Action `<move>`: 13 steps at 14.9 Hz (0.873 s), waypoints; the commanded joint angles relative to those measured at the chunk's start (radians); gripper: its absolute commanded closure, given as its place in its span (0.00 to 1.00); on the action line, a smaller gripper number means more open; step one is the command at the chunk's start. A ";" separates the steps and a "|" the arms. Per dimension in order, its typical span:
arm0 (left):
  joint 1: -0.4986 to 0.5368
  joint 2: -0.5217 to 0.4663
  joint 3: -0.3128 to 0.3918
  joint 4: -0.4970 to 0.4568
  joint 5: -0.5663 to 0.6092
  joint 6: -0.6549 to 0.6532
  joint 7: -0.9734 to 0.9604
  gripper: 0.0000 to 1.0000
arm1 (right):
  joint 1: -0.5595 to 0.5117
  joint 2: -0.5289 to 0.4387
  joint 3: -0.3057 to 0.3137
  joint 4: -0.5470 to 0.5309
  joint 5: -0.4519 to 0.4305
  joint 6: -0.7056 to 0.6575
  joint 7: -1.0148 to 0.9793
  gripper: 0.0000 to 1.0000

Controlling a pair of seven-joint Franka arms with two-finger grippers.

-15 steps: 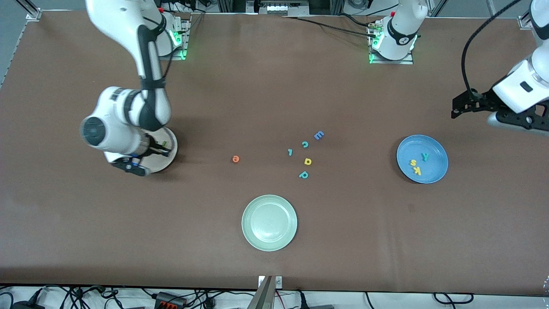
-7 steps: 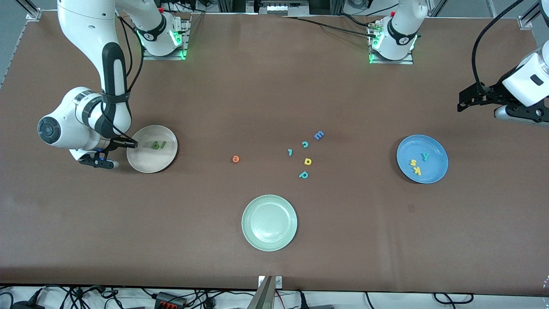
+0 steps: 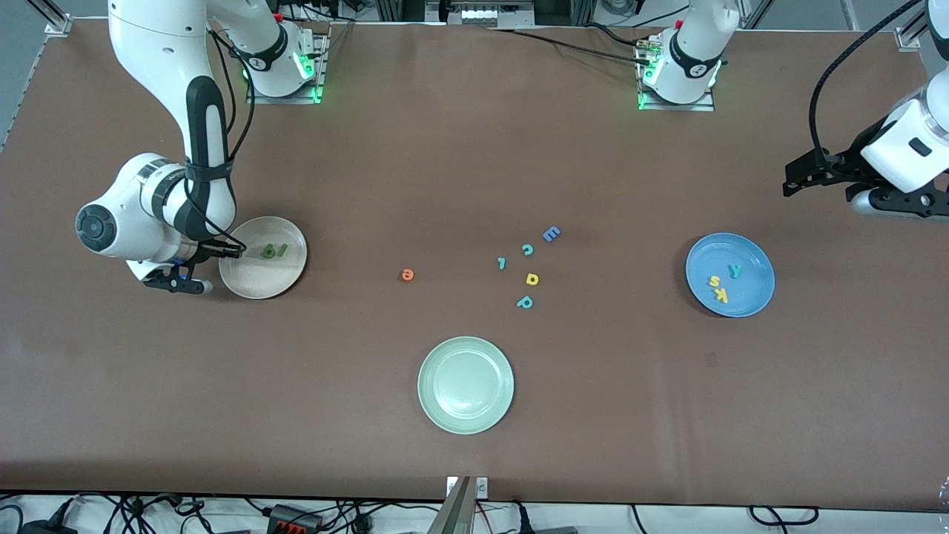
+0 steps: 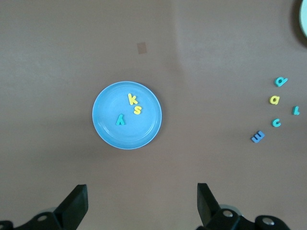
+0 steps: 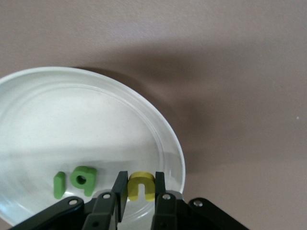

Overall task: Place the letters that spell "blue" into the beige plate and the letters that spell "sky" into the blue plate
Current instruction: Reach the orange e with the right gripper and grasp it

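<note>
My right gripper [image 3: 230, 252] hangs over the rim of the beige plate [image 3: 256, 280] at the right arm's end of the table. It is shut on the yellow u [image 5: 141, 186], which sits between its fingers [image 5: 121, 187]. The dark green b [image 3: 270, 251] and the green l [image 3: 282, 250] lie in that plate. The orange e [image 3: 407, 275] lies on the table toward the middle. The blue plate [image 3: 752, 293] holds the yellow s [image 3: 714, 281], the yellow k [image 3: 721, 296] and the teal y [image 3: 735, 271]. My left gripper [image 3: 795, 182] waits open, high near the blue plate.
A pale green plate [image 3: 465, 415] sits nearest the front camera. A loose cluster lies mid-table: a blue E [image 3: 551, 234], a teal c [image 3: 527, 250], a small teal letter [image 3: 502, 262], a yellow rounded letter [image 3: 532, 279] and a teal p [image 3: 525, 302].
My right gripper moved with the u from over the middle of the beige plate to its rim, uncovering the b and l. The left arm shifted slightly.
</note>
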 commanded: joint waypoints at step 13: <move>0.011 0.021 0.007 0.076 -0.052 -0.053 -0.012 0.00 | 0.006 0.076 0.076 0.350 0.059 -0.129 0.032 0.00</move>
